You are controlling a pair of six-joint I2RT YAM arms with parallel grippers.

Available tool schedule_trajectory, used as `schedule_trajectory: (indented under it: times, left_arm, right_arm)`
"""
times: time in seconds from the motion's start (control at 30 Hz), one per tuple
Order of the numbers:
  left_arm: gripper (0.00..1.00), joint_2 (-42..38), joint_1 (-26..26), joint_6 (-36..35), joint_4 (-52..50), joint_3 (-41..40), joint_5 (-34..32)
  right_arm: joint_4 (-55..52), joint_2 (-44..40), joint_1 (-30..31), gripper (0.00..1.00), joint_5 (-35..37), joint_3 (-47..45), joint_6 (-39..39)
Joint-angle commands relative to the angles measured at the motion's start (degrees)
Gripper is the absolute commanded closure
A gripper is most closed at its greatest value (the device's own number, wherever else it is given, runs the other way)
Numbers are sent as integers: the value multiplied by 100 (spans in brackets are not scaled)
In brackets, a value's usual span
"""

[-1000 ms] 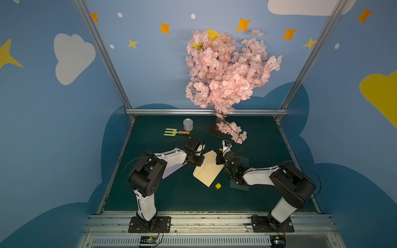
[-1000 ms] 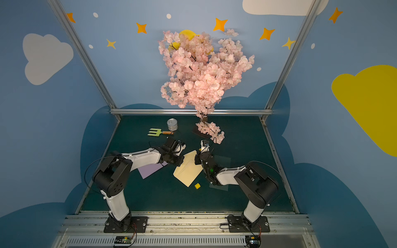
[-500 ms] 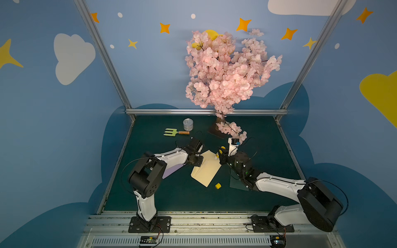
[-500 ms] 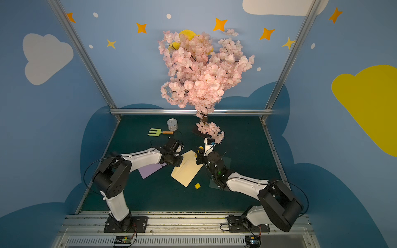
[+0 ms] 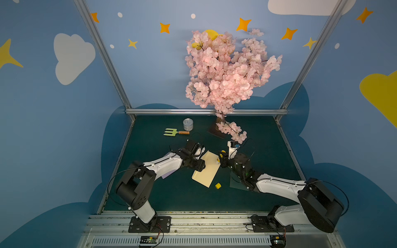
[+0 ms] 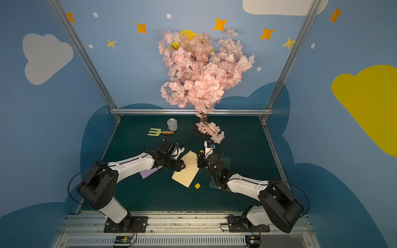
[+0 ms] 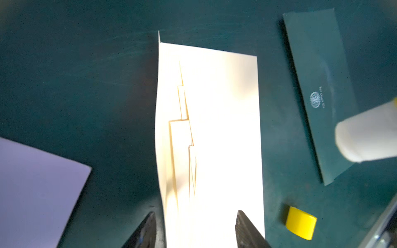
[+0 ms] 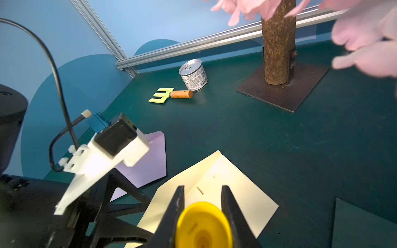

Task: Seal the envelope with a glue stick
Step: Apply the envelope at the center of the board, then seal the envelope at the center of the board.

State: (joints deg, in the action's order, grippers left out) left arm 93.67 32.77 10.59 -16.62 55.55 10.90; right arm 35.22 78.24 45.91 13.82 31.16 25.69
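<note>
The cream envelope (image 5: pixel 206 169) (image 6: pixel 187 169) lies flat on the green table, slanted, with its pointed flap standing open along its left side. My left gripper (image 5: pixel 198 166) (image 7: pixel 195 212) hangs open over the envelope's left end (image 7: pixel 214 128), one finger on each side of its width and nothing held. My right gripper (image 5: pixel 221 157) (image 8: pixel 203 187) is shut on the yellow glue stick (image 8: pixel 204 225) (image 5: pixel 217 160), just above the envelope's far right edge. The stick's pale end (image 7: pixel 367 133) points down. A loose yellow cap (image 5: pixel 218 186) (image 7: pixel 300 222) lies beside the envelope's near corner.
A lilac envelope (image 5: pixel 165 175) (image 8: pixel 148 163) lies partly under my left arm. A dark green envelope (image 5: pixel 236 183) (image 7: pixel 322 85) lies under my right arm. At the back stand a tin can (image 5: pixel 188 124), a green garden fork (image 5: pixel 173 132) and the blossom tree's base plate (image 8: pixel 283 92).
My left gripper has opened; it was shut at the envelope's left edge. My right arm stretched out and carried the glue stick a little to the right.
</note>
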Motion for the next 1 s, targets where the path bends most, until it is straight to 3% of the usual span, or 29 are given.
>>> schedule_trajectory:
  times: [0.0,0.13,0.3,0.43,0.97]
  left_arm:
    - [38,-390,-329,287,249,-236,674]
    - [45,-698,-822,887,693,-401,1239]
    - [76,-387,-1141,1195,925,-215,1394]
    - [91,207,-1139,1138,855,203,1733]
    - [96,1323,-524,1476,1101,562,1891]
  right_arm:
    - [-117,-258,11,100,-162,68,-86]
    - [-237,-441,9,100,-193,51,-144]
    - [-349,-701,9,100,-145,-23,-131]
    - [-447,-872,10,100,-87,-70,-109]
    - [-769,-1379,-30,100,169,-275,-139]
